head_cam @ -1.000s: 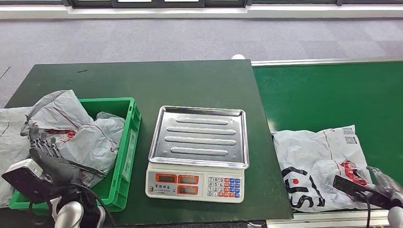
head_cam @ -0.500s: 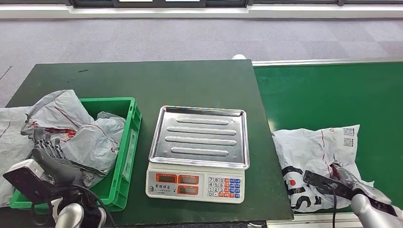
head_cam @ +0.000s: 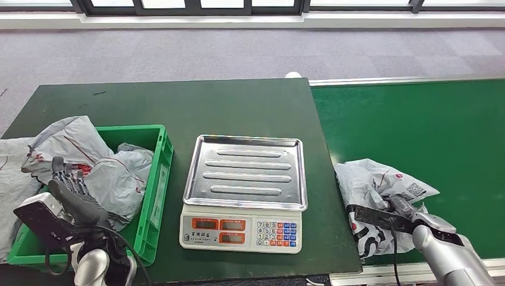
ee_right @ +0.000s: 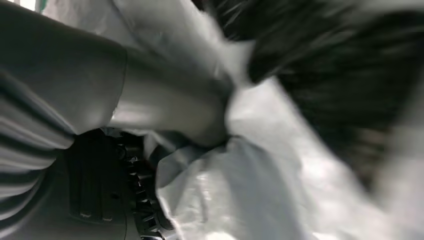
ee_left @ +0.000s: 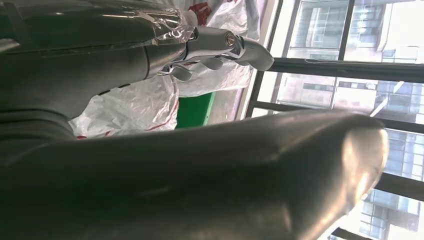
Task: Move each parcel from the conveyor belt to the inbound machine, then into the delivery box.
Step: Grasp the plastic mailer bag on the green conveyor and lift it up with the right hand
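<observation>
Two hands sit nearest the camera. The left hand hovers above the front of the green delivery box, its dark fingers spread apart and straight, holding nothing; the left wrist view shows them extended beside white plastic. The right hand lies on the one parcel on the conveyor belt. In the right wrist view the thumb presses into crumpled grey-white plastic that bunches around it, so the hand grips the parcel.

That single parcel, a white bag with black and red print, rests at the near left edge of the belt, just beside the desk.

One inbound machine, a scale with a ribbed steel tray and a keypad, stands in the middle of the desk with nothing on its tray. One delivery box stands to its left, with grey bags heaped inside; how many cannot be told. Another grey bag lies outside the box at the left edge.

Beyond the desk lie grey carpet and window frames.

Compared with a second ago, the parcel is more bunched and sits closer to the desk, and the right hand has come in from the lower right corner onto it. The left hand has stayed open over the box. The whole picture has shifted slightly, so the camera moved.
</observation>
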Motion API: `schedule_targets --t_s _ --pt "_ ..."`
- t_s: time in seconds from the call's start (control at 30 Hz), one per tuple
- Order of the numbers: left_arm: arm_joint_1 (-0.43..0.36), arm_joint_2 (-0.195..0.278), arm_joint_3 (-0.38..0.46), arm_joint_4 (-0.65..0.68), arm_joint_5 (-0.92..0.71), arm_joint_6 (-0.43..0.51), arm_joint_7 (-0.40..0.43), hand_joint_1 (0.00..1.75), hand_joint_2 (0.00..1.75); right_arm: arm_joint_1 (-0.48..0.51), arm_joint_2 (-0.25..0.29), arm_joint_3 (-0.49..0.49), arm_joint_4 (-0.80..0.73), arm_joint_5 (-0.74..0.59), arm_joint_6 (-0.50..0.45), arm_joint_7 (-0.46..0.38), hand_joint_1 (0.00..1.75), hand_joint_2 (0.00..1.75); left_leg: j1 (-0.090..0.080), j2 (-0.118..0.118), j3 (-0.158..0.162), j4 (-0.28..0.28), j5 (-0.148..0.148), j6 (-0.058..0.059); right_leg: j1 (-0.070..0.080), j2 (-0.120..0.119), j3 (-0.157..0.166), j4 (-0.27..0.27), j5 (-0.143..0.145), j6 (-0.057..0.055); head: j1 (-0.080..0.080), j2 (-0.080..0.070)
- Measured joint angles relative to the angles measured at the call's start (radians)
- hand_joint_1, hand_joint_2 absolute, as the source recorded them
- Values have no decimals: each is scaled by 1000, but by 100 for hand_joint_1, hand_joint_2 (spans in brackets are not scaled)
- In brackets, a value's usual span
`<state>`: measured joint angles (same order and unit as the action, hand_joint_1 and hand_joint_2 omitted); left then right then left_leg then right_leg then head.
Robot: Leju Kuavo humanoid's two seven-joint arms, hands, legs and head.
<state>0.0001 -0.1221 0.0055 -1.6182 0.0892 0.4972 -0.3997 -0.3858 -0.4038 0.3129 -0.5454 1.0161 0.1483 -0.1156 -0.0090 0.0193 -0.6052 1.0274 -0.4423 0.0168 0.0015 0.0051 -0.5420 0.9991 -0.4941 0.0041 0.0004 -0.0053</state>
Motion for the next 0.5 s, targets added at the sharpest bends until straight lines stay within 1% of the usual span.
schedule_targets --t_s 0.1,0.17,0.23,0.3,0.4,0.5 --pt "19 0 0 -13 6 2 -2 0 0 -1 8 16 -2 -16 -89 4 175 175 0 0 -1 0 0 -1 0 0 1 0 0 0 0 0" --pt "42 0 1 -37 6 4 -2 0 0 5 16 17 -28 -21 -181 24 175 175 -1 0 -2 0 1 -1 0 0 -1 1 1 0 0 0" --pt "66 -1 3 -66 6 3 -1 0 0 18 24 16 -90 -9 -280 61 175 175 -2 -1 -5 0 1 -1 0 -1 -4 2 1 0 0 0" --pt "83 -4 7 -92 5 -2 2 0 0 36 30 6 -185 15 -347 102 175 175 -2 -5 -7 0 2 -1 0 -3 -6 2 1 -1 0 0" --pt "98 -8 13 -117 1 -6 5 0 0 59 36 -21 -314 40 -365 133 175 175 -2 -10 -8 0 2 -1 0 -8 -5 2 -1 -1 0 0" --pt "103 -11 18 -128 -2 -7 7 0 0 75 41 -39 -381 51 -364 135 175 175 -2 -13 -10 0 2 -1 0 -11 -6 2 -1 -1 0 0"
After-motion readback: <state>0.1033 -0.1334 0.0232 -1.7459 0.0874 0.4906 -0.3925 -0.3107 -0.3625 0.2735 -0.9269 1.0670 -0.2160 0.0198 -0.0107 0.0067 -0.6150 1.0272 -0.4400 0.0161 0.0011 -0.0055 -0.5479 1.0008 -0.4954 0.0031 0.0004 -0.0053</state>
